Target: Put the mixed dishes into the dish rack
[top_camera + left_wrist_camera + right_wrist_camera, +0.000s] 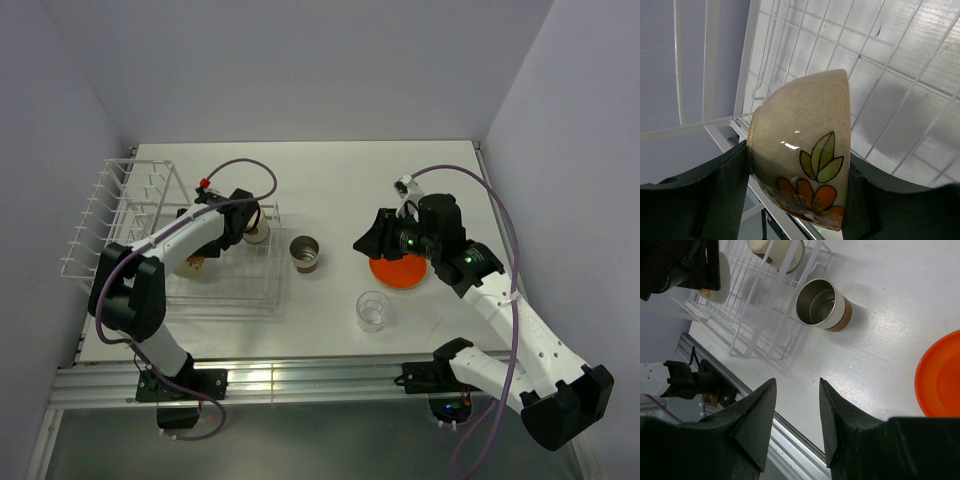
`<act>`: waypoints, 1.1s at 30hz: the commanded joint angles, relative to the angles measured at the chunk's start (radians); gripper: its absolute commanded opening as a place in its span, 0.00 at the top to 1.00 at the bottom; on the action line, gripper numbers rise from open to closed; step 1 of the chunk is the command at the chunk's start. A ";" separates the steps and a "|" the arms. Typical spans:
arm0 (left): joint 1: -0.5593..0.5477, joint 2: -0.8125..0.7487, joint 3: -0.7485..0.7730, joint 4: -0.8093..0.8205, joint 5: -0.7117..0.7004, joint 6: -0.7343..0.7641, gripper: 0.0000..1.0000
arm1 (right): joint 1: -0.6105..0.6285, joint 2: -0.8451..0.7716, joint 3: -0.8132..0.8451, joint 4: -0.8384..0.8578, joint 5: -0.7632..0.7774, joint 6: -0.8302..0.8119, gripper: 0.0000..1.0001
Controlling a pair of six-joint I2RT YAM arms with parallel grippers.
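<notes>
1. Gripping a speckled cream bowl [800, 150] in the left jaws, closed on it from both sides, one finger against the foot and the other at the rim.
2. Holding that bowl tipped on its side, with the painted green leaf and orange flower facing the wrist camera, just above the wire floor of the low basket part of the rack [110, 215].
3. Reaching with the left arm [180, 240] from the near edge of the worktop [330, 190] over the basket, beside the taller row of upright plate slots at far left.
4. Showing a pale cup [257, 233] already inside the basket at its far right corner, close to the left wrist; not possible to tell whether touching it.
5. Hanging the right jaws open and empty above the worktop, at the left edge of the orange plate [402, 272].
6. Showing that plate lying flat, right of centre, partly hidden under the right arm [480, 280].
7. Showing a second cup [305, 252], metallic inside with a brown band at its base, standing mouth up outside the rack, between basket and plate.
8. Showing a clear glass [372, 311] upright nearer the front edge, close to the plate but apart from it.
</notes>
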 commanded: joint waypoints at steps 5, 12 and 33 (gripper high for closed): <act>-0.001 -0.001 0.010 0.003 0.001 -0.002 0.56 | -0.014 -0.016 -0.001 0.040 -0.015 -0.015 0.53; -0.027 -0.006 0.003 0.021 0.044 0.008 0.20 | -0.014 -0.010 0.004 0.046 -0.022 -0.009 0.53; -0.157 -0.050 0.060 -0.002 0.199 -0.015 0.01 | -0.010 0.021 0.028 -0.026 0.038 -0.026 0.53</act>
